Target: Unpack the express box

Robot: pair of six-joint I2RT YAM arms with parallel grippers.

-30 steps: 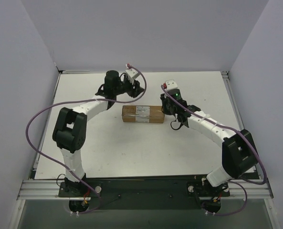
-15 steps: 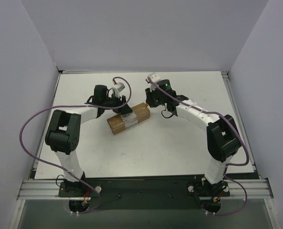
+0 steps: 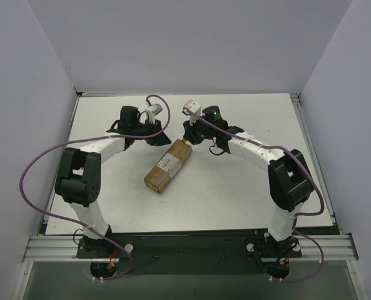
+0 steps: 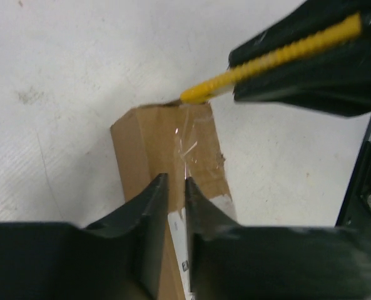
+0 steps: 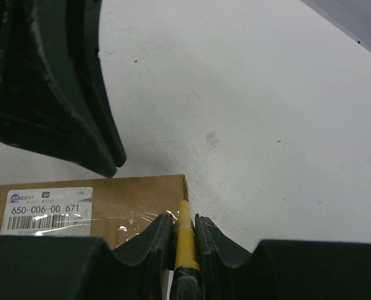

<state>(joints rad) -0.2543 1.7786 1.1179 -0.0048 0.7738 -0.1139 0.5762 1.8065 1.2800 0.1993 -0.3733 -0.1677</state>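
Express box [image 3: 168, 165] flat on the white counter [image 3: 248, 194], close to the middle and a little toward the left edge. Set diagonally: one end aimed at the near left corner, the other at the far edge, between the two end effectors. White printed label [image 5: 47, 209] on the upward face. Clear tape [image 4: 188, 147] across the far end, over the brown cardboard.

Right end effector [image 3: 188, 134] just beyond that far end, clamped tight on a yellow-and-black utility knife [image 5: 184, 237]. Yellow handle pinched between both fingers [image 5: 154, 240], pointed at the box. Knife tip at the top edge of the box's far end, right where the tape folds over; touching or nearly so, hard to tell which.

Left end effector [image 3: 159, 137] at the same far end, on the side toward the left edge of the counter. Jaws narrowly parted, only a thin slit between the fingers [image 4: 149, 215], nothing gripped. Seen from the left wrist, fingertips poised over the top face of the box, near the label. Contact with the cardboard not clear from any view.
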